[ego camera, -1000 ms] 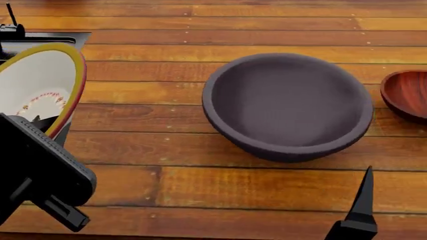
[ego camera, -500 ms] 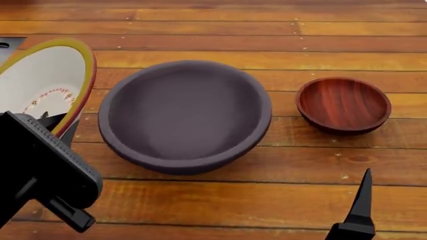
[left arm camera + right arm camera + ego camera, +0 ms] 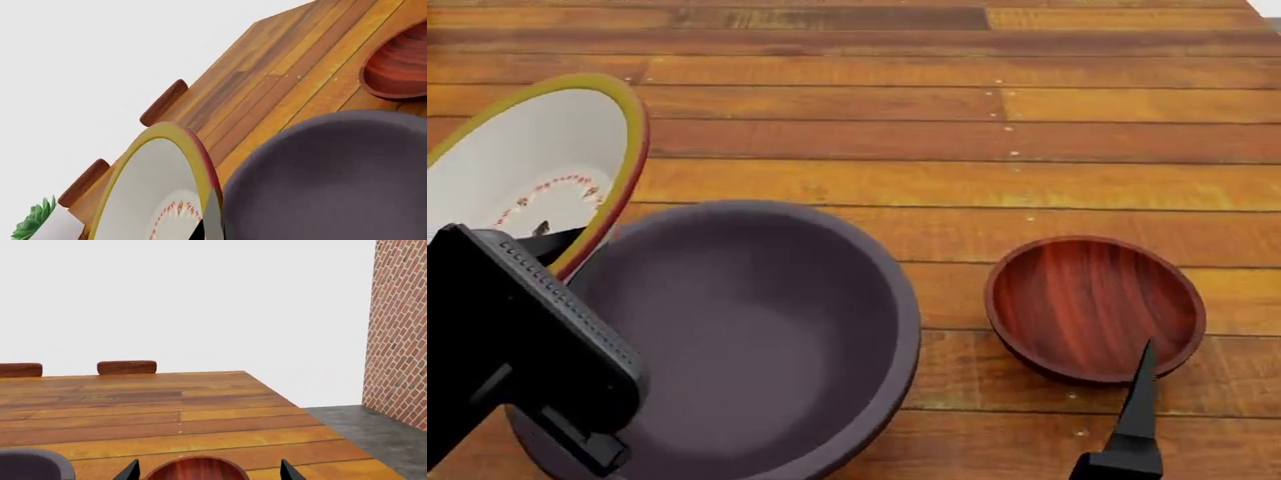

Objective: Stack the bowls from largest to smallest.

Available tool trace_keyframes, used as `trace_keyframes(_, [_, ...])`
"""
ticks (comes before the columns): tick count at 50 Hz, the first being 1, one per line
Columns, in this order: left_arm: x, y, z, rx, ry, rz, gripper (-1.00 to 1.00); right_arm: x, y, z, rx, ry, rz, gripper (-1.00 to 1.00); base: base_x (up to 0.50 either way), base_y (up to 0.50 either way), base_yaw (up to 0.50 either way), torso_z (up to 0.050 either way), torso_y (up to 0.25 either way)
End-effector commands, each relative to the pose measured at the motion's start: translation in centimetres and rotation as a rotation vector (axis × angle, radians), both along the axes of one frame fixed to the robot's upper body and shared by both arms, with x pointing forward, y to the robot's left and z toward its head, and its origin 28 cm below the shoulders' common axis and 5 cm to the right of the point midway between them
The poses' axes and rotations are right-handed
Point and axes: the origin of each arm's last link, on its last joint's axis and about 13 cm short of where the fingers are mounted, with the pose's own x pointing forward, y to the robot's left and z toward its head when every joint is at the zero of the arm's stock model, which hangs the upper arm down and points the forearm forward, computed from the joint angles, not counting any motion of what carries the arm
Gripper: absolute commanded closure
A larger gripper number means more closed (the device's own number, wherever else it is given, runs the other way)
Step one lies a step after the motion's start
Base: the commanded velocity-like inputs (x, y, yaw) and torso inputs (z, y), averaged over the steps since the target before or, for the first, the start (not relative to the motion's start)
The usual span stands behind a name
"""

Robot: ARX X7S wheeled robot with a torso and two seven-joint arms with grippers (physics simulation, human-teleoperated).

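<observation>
My left gripper point(image 3: 558, 243) is shut on the rim of the white bowl point(image 3: 527, 165) with the yellow rim and red-dotted ring. It holds the bowl tilted on edge, above the left rim of the dark purplish-grey bowl point(image 3: 747, 330). In the left wrist view a finger point(image 3: 212, 220) lies on the white bowl's point(image 3: 143, 195) rim, next to the dark bowl point(image 3: 333, 175). The red-brown wood-grain bowl point(image 3: 1094, 305) sits on the table to the dark bowl's right. My right gripper point(image 3: 209, 472) is open and empty, its fingers either side of the red-brown bowl point(image 3: 197, 469) on its near side.
The wooden plank table point(image 3: 961, 150) runs far back. Two chair backs point(image 3: 127, 367) stand at its far edge. A green plant point(image 3: 33, 222) shows beyond the white bowl. A brick wall point(image 3: 400, 330) and grey floor point(image 3: 353, 425) lie past the table's right end.
The head view has swung: the dark bowl has slid to the lower left and the red-brown bowl has come fully into view. The white bowl stays held and now overlaps the dark bowl's rim.
</observation>
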Motion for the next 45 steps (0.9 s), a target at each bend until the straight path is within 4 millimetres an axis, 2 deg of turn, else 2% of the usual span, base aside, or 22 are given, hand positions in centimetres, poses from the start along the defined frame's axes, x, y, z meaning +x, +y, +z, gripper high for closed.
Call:
trace_keyframes(1, [-1.1, -1.0, 0.6, -0.012, 0.018, -0.103, 1.0, 0.1, -0.4, 0.1, 0.034, -0.039, -0.014, -1.0, 0.0, -0.07, 0.0, 0.0, 0.0])
trace_keyframes(4, [-1.8, -1.5, 0.7, -0.057, 0.091, -0.186, 1.0, 0.1, -0.5, 0.1, 0.027, -0.04, -0.02, -1.0, 0.0, 0.0, 0.0, 0.0, 0.0])
trace_keyframes(8, [-2.1, -2.0, 0.9, -0.009, 0.079, -0.214, 1.0, 0.1, -0.5, 0.1, 0.03, -0.043, -0.025, -1.0, 0.0, 0.0, 0.0, 0.0, 0.0])
trace_keyframes(21, [0.9, -3.6, 0.7, 0.01, 0.161, -0.256, 1.0, 0.1, -0.4, 0.0, 0.031, -0.04, -0.013, -1.0, 0.0, 0.0, 0.0, 0.0, 0.001])
trace_keyframes(32, [2.6, -4.5, 0.1, 0.043, 0.202, -0.276, 1.0, 0.2, -0.4, -0.1, 0.033, -0.037, -0.014, -1.0, 0.0, 0.0, 0.0, 0.001, 0.0])
trace_keyframes(45, [3.4, -4.6, -0.8, 0.048, 0.242, -0.26, 1.0, 0.2, -0.4, -0.1, 0.032, -0.037, -0.013, -1.0, 0.0, 0.0, 0.0, 0.0, 0.001])
